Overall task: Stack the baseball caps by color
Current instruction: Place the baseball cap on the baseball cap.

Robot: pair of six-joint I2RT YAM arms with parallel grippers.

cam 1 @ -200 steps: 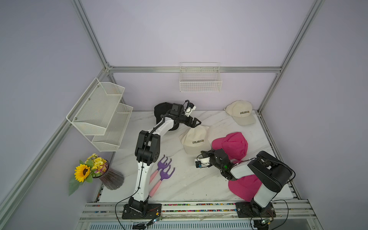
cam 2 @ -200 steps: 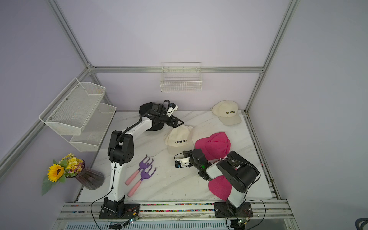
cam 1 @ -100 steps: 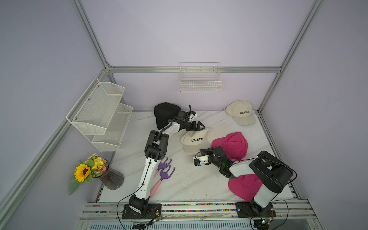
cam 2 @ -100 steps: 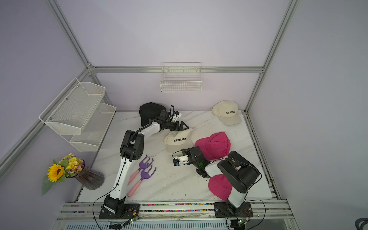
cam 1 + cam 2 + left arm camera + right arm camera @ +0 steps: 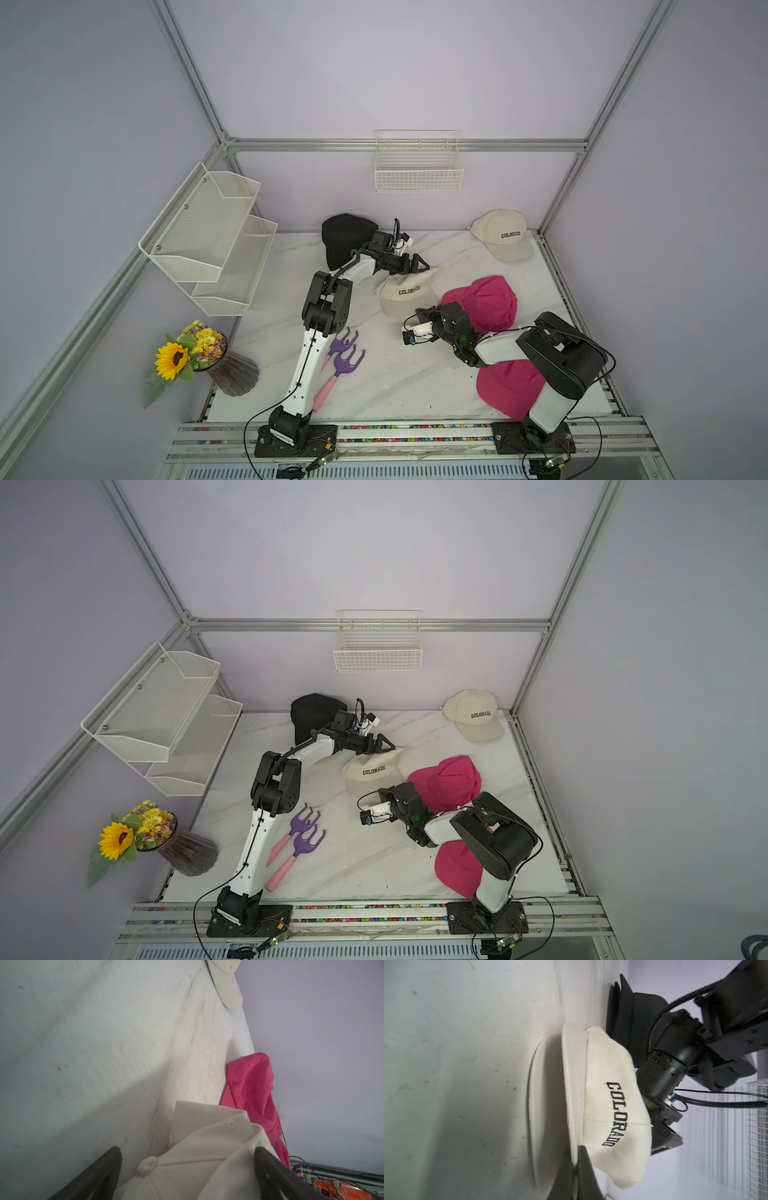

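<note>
Cream caps point(image 5: 409, 293), two stacked mid-table with "COLORADO" in black on the upper one, sit between the left gripper's point(image 5: 187, 1167) wide-spread jaws. The right gripper point(image 5: 577, 1153), jaws pressed together, is at their brims. A pink cap point(image 5: 486, 303) lies just beside them, and a corner cap point(image 5: 503, 235), cream and also lettered "COLORADO", is far back on the right. A vase point(image 5: 235, 372) holds flowers point(image 5: 183, 353).

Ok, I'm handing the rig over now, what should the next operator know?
Left gripper: open, straddling the crown of the central cream pile.
Right gripper: shut at that pile's brim; a pinch is unclear.
Black caps: back edge, count unclear.
Done: two cream caps look stacked.
To do: move lone cream cap from the far right corner; join middle pink cap and front pink cap.
</note>
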